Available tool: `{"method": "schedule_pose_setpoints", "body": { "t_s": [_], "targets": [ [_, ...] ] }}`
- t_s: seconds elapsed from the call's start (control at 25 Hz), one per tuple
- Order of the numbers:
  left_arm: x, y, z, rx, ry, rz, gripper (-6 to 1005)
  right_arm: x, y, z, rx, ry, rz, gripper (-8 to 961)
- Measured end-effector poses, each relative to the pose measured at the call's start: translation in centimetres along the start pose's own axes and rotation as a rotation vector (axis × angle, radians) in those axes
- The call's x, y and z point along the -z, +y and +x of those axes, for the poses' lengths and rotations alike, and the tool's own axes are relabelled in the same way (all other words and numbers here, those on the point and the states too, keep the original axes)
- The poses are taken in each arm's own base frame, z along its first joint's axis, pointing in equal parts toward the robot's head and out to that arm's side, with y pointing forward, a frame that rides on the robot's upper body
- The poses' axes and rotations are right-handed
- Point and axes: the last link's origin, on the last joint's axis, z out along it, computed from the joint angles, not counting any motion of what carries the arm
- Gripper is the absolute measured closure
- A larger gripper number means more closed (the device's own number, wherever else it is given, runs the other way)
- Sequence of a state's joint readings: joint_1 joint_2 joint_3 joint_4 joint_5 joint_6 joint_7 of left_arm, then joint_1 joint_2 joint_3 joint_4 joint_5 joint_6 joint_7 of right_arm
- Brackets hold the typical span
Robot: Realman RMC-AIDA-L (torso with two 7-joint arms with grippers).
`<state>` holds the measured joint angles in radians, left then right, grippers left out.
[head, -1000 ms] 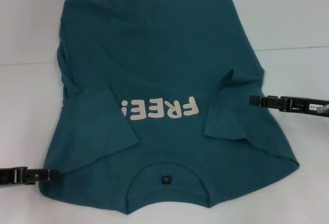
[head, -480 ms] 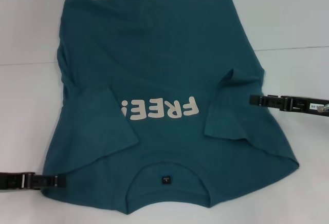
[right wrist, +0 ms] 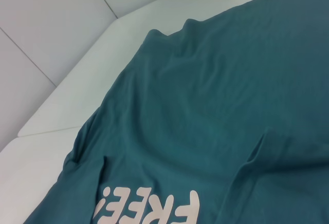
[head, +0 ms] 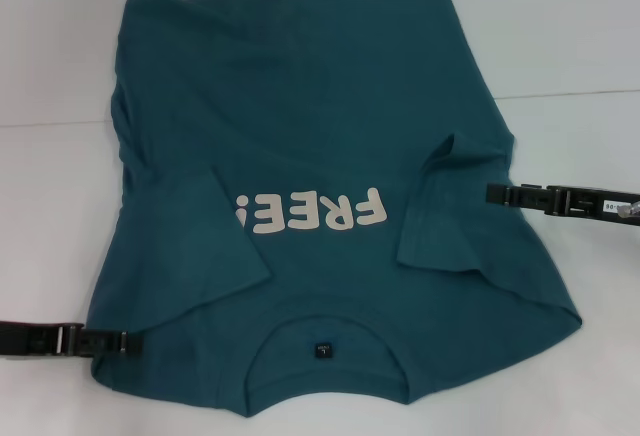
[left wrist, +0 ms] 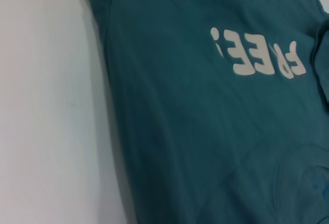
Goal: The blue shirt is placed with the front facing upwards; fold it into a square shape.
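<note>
The blue shirt [head: 300, 116] lies front up on the white table [head: 50, 206], collar end nearest me, and its pale "FREE!" lettering [head: 312, 214] reads upside down. Both sleeves are folded in over the chest. A small dark neck label [head: 323, 349] shows inside the collar. My left gripper [head: 135, 341] reaches in low from the left, its tip over the shirt's near-left shoulder edge. At the shirt's right edge my right gripper [head: 492, 194] lies level, beside the folded-in right sleeve. Both wrist views show only the shirt [left wrist: 205, 131] [right wrist: 216, 95] and table.
Bare white tabletop [head: 580, 46] surrounds the shirt on the left, right and far sides. A seam [head: 570, 93] runs across the table behind the shirt's middle. The shirt's collar end lies close to the near edge of the view.
My left gripper has slid rightward along the table, from over the shirt's shoulder edge to a little farther in. The right gripper has stayed put, but the shirt's near-left shoulder edge has shifted slightly rightward.
</note>
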<state>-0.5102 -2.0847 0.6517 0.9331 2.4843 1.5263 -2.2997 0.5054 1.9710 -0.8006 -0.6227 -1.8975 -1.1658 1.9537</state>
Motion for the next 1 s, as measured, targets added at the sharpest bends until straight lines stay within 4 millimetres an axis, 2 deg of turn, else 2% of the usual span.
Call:
{"method": "schedule_pose_setpoints", "body": {
  "t_s": [0.8, 1.0],
  "targets": [
    [-0.1, 1.3, 1.5, -0.033, 0.018, -0.043, 123, -0.1, 0.0, -0.2, 0.003, -0.003, 0.002, 136],
    [0.2, 0.7, 0.8, -0.012, 0.019, -0.029, 123, -0.2, 0.1, -0.3, 0.005, -0.004, 0.000, 136]
  ]
}}
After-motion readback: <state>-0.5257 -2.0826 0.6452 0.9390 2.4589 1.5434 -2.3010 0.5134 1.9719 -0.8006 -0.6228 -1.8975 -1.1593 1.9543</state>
